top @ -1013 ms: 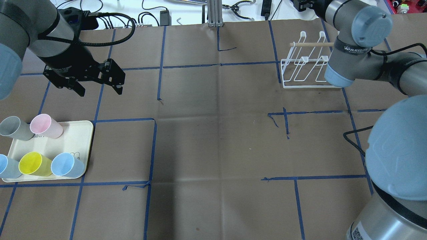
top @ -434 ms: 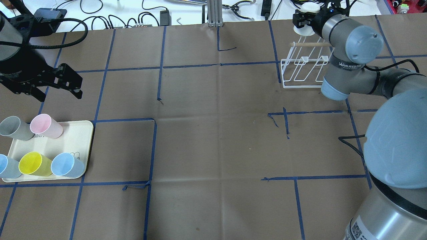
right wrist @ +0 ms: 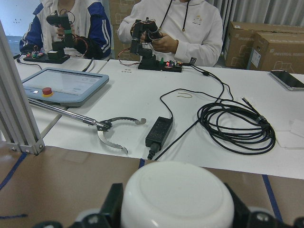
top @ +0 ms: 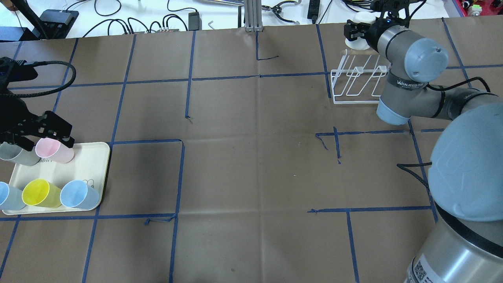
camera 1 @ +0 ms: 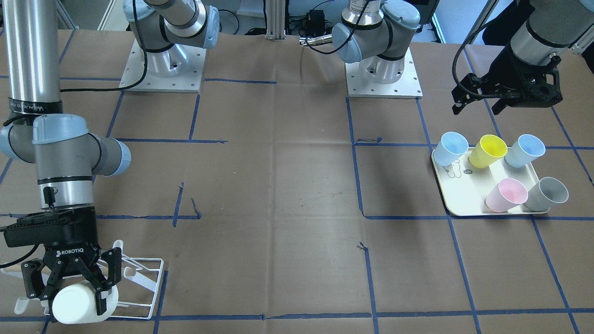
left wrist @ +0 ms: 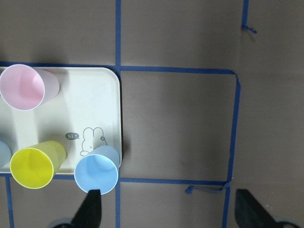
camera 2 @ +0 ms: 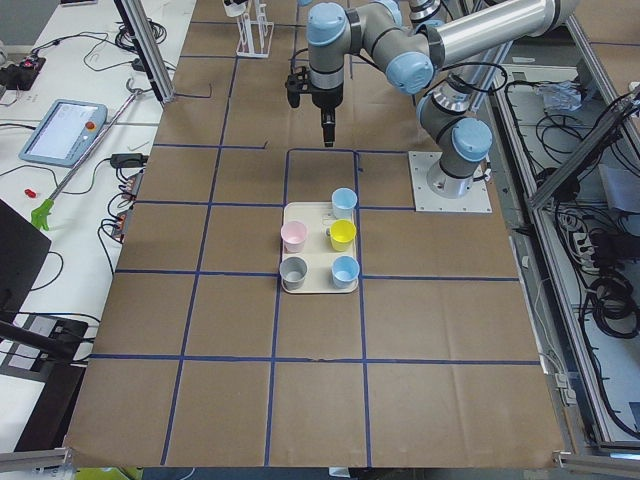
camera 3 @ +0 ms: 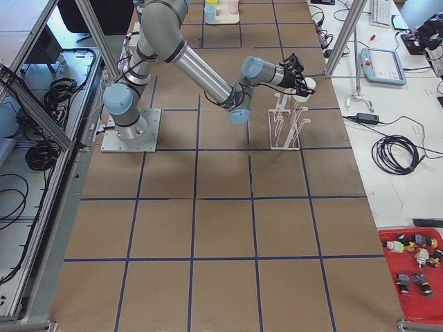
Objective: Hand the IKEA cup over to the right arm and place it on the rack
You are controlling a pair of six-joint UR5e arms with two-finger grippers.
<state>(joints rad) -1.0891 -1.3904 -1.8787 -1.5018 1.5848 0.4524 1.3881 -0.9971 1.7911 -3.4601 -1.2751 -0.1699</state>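
Your left end effector (top: pixel 46 138), jaws wide, has swung back above the cream tray (top: pixel 90 165). The right end effector (camera 1: pixel 73 297) grips the white plastic cup (camera 1: pixel 74 308), with the white wire rack (top: pixel 332 86) at its 6 o'clock overhead.

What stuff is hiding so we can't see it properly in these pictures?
1. Whether the white cup already sits on a prong of the rack: in the front-facing view the right gripper covers it, and in the overhead view the right arm does.
2. One light blue cup: overhead view, cut off by the left edge.
3. Most of the left gripper: left wrist view, cut off by the bottom edge.
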